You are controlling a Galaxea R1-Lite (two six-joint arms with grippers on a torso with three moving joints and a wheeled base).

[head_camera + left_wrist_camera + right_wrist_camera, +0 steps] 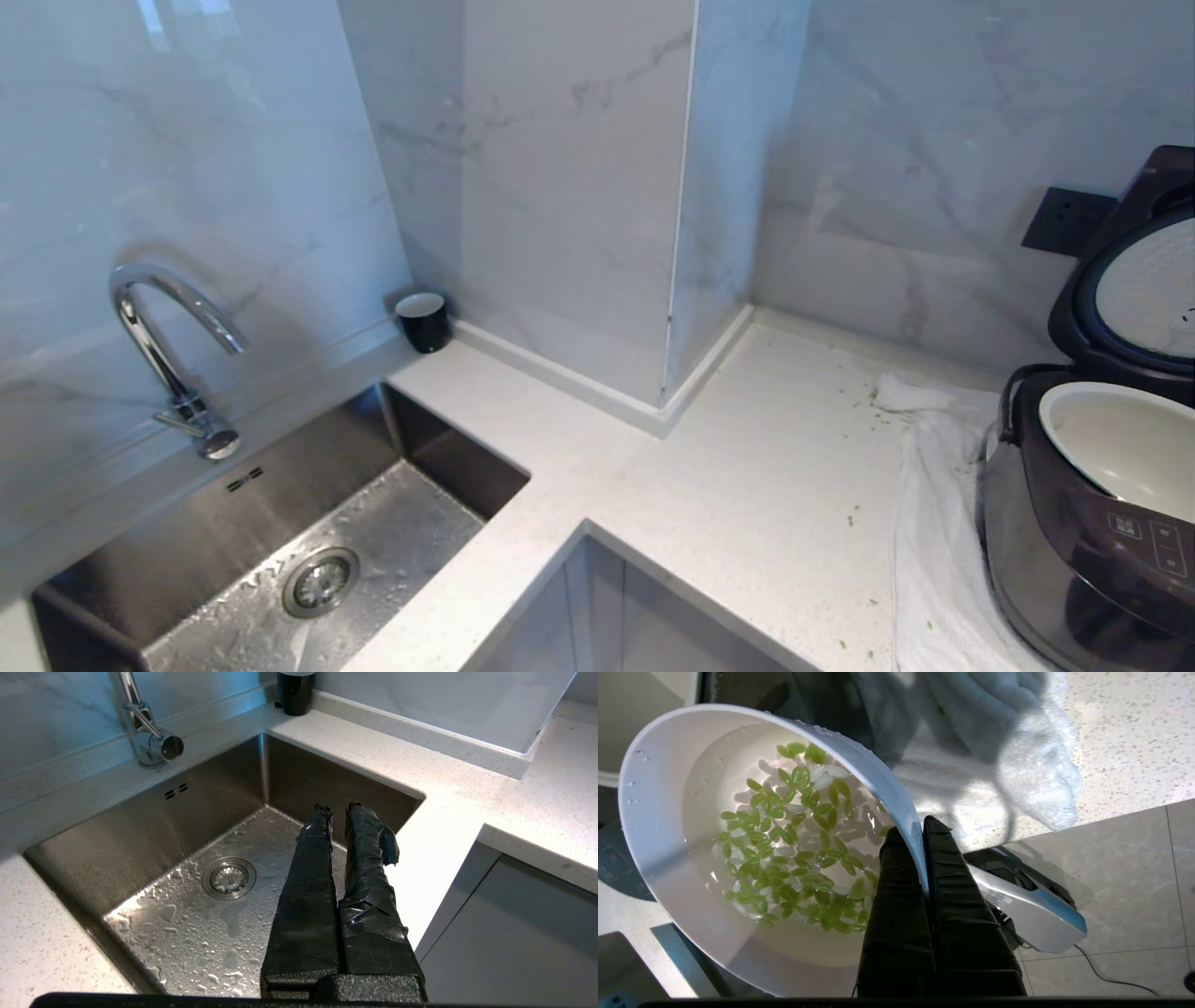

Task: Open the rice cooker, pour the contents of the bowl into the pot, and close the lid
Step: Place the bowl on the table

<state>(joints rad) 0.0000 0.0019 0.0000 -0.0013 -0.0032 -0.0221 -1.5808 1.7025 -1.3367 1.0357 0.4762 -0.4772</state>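
Observation:
The dark-brown rice cooker point(1074, 541) stands at the right edge of the head view on a white towel. Its lid point(1134, 271) is swung up, showing the pale dimpled underside. The cream-white pot point(1120, 448) sits open inside the body. In the right wrist view my right gripper point(915, 828) is shut on the rim of the bowl point(658, 812), one finger inside and one outside. The bowl is tilted, and its contents point(794, 844), green and whitish bits in water, lie in it. My left gripper point(337, 808) hangs shut and empty above the sink. Neither arm shows in the head view.
A steel sink point(448, 448) with a faucet point(168, 345) fills the left. A black cup point(423, 320) stands in the back corner. The white towel point(934, 523) lies under the cooker, with green bits point(854, 513) scattered on the counter. A wall socket point(1064, 219) sits behind the lid.

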